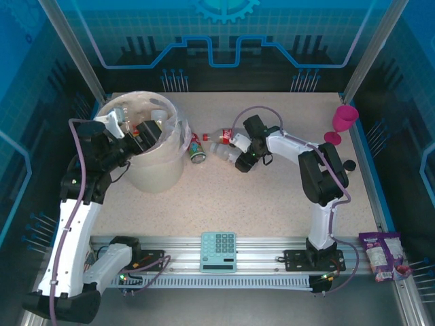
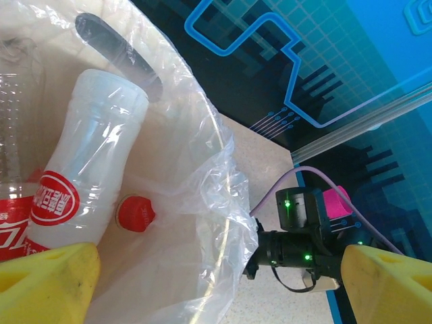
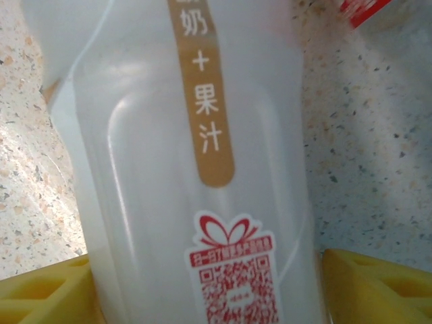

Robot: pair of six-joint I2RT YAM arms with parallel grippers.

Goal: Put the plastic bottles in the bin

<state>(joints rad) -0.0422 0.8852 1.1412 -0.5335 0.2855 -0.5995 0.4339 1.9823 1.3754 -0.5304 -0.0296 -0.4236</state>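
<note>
Top view first: the bin [image 1: 158, 175] sits at the far left of the worktop [image 1: 258, 204] with several bottles [image 1: 132, 119] piled inside, and my left end effector [image 1: 141, 134] hangs over its near rim. Just right of the bin, a green drink can [image 1: 198, 155] and a red-capped bottle [image 1: 217, 134] lie on their sides. Next to them lies a milky bottle [image 1: 225, 153], and my right end effector [image 1: 239, 157] is down on it. The pink goblet [image 1: 344, 121] stands in the far right corner, well apart, and a calculator [image 1: 218, 251] rests on the rail between the bases. Over to the left wrist: the yellow fingers [image 2: 47, 287] are spread wide with nothing between them, above the bin's clear bag [image 2: 202, 175]. Inside the bag, a white bottle [image 2: 84, 155] with a round red badge lies beside a red cap [image 2: 135, 214]. Right wrist now: the milky bottle [image 3: 169, 169], with a tan printed strip and a red code panel, lies on the speckled worktop. A yellow finger [image 3: 40, 297] sits at each flank, but this close I can't tell whether they're pinching it or only bracketing it.
</note>
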